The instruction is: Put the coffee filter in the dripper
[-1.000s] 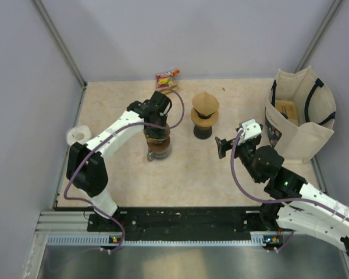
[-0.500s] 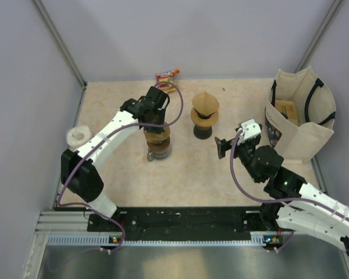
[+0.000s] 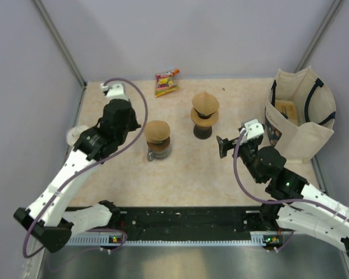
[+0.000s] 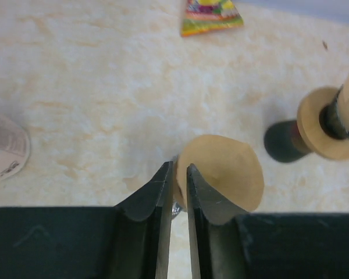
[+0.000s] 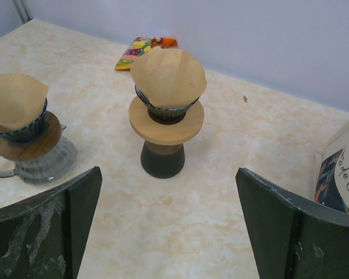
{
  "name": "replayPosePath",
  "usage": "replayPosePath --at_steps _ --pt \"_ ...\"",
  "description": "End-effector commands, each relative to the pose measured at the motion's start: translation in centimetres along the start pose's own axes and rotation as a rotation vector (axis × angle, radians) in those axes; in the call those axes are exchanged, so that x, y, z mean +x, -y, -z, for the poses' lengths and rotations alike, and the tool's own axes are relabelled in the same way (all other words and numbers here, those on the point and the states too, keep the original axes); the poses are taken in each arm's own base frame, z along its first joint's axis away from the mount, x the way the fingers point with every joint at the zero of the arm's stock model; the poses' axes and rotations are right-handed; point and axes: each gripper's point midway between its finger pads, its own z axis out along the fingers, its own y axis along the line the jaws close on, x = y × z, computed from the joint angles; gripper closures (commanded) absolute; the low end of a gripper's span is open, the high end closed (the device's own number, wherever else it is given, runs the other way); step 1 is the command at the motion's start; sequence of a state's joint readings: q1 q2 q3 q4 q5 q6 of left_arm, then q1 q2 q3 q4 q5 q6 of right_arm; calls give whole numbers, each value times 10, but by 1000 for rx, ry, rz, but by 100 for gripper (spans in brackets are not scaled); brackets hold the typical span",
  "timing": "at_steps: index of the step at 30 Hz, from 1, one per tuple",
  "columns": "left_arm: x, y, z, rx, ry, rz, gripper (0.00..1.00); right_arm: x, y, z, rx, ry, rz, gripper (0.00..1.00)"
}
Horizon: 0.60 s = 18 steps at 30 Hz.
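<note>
Withdrawn leftward, the left gripper point(image 4: 175, 171), narrowly parted and empty, leaves the coffee filter point(image 3: 157, 131) seated in the dripper point(image 3: 158, 149): placement likely done.

left arm point(image 3: 81, 160) bent leftward, jaws barely parted; right arm point(image 3: 291, 186) raised, jaws wide apart.

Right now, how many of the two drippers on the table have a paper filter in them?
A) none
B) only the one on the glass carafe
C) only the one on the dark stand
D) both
D: the right wrist view shows the first filter seated in the carafe dripper and the second filter seated in the stand dripper.
</note>
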State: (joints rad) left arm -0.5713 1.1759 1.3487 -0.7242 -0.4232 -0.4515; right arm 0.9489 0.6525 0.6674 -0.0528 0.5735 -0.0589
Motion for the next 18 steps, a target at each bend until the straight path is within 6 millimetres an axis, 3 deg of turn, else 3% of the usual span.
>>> replayPosePath --at_steps 1,3,4,5,7,8,18 --pt "-43 -52 30 -200 313 224 80 -11 7 4 35 44 -51 1" --pt "-40 -76 41 -287 365 270 73 -12 10 5 49 52 -65 1" --pt "-38 -84 45 -321 376 282 60 -13 11 5 57 55 -73 1" --pt "-34 -91 47 -353 377 293 46 -14 12 6 65 59 -85 1" --pt "-26 -101 51 -398 364 305 5 -15 19 8 100 66 -101 1" --pt "-22 -103 51 -404 357 311 1 -14 21 9 111 68 -135 1" --pt "-16 -98 54 -338 353 314 1 -28 40 18 206 136 -272 1"
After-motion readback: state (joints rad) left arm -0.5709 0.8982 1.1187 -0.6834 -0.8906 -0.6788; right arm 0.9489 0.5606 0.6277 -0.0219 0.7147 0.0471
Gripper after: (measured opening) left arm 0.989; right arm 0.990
